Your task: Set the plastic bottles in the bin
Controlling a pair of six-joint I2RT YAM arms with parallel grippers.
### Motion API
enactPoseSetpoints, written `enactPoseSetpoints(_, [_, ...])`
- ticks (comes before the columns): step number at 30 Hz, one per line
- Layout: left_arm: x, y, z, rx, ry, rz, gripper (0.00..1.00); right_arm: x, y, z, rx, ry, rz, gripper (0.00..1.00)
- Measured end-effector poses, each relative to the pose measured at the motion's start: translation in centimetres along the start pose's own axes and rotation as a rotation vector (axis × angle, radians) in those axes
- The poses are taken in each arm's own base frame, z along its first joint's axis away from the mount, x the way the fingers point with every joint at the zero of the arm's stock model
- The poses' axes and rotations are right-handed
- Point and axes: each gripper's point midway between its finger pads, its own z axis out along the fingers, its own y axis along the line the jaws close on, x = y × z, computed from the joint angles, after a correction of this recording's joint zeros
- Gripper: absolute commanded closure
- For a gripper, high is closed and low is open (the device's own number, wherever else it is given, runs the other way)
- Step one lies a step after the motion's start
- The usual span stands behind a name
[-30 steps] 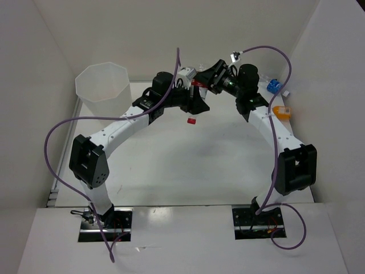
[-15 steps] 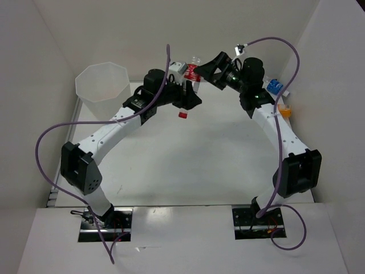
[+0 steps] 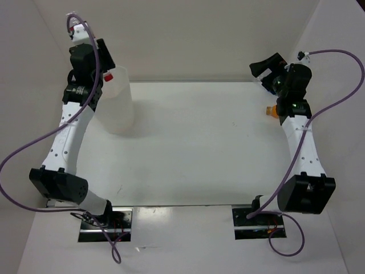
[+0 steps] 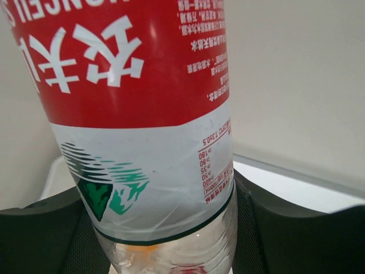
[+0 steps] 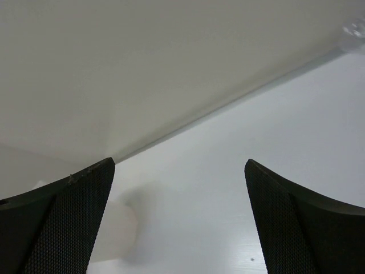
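Note:
My left gripper point(image 3: 100, 73) is raised at the far left and shut on a clear plastic bottle point(image 4: 154, 142) with a red and white label. The bottle's red cap point(image 3: 106, 76) hangs just above the rim of the bin point(image 3: 117, 108), a tall white translucent container at the table's back left. My right gripper point(image 3: 266, 66) stands open and holds nothing at the back right, its jaws point(image 5: 179, 165) wide apart over bare table. An orange bottle point(image 3: 272, 110) shows partly behind the right arm.
White walls close in the table at the back and on both sides. From the right wrist the bin point(image 5: 114, 237) shows as a pale shape across the table. Purple cables loop off both arms.
The right gripper let go of the bottle, opened wide and drew back to the right. The left arm swung the bottle from the back middle to the far left, above the bin.

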Motion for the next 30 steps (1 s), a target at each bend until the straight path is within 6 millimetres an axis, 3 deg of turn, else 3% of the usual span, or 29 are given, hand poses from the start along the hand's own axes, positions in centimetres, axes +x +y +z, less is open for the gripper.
enactPoseSetpoints(3, [0.6,3.5,2.2,-0.133,-0.01,0.003,0.29,1.7,-4.5,1.7,0.129,0.05,0.003,0.0])
enactPoseSetpoints(7, [5.3,6.3,6.3,-0.234,0.074,0.038,0.0,3.9,-9.6,2.6,0.291,0.104,0.002,0.0])
enactPoseSetpoints(11, [9.7,7.1,8.3,-0.266,0.17,0.067,0.0,3.8,-13.1,1.9,0.423,0.097,-0.001,0.0])
enactPoseSetpoints(13, [10.2,7.2,8.3,-0.265,0.189,0.074,0.0,3.3,-14.9,1.5,0.495,0.082,-0.003,0.0])
enactPoseSetpoints(15, [9.4,6.8,8.3,-0.254,0.176,0.069,0.0,2.7,-16.8,1.4,0.568,0.068,-0.003,0.0])
enactPoseSetpoints(19, [4.9,5.2,8.1,-0.191,0.097,0.037,0.0,1.8,-21.8,1.6,0.726,0.04,0.041,0.0])
enactPoseSetpoints(23, [1.8,2.1,6.7,-0.049,0.055,0.012,0.0,3.3,-26.8,1.7,0.863,0.043,0.11,0.0])
enactPoseSetpoints(27, [1.0,-3.9,4.0,0.172,0.055,0.007,0.0,5.0,-30.2,2.7,0.969,0.022,0.2,0.0])
enactPoseSetpoints(30, [3.0,-8.0,1.6,0.309,0.094,0.017,0.0,6.1,-31.6,3.3,1.02,-0.014,0.276,0.0])
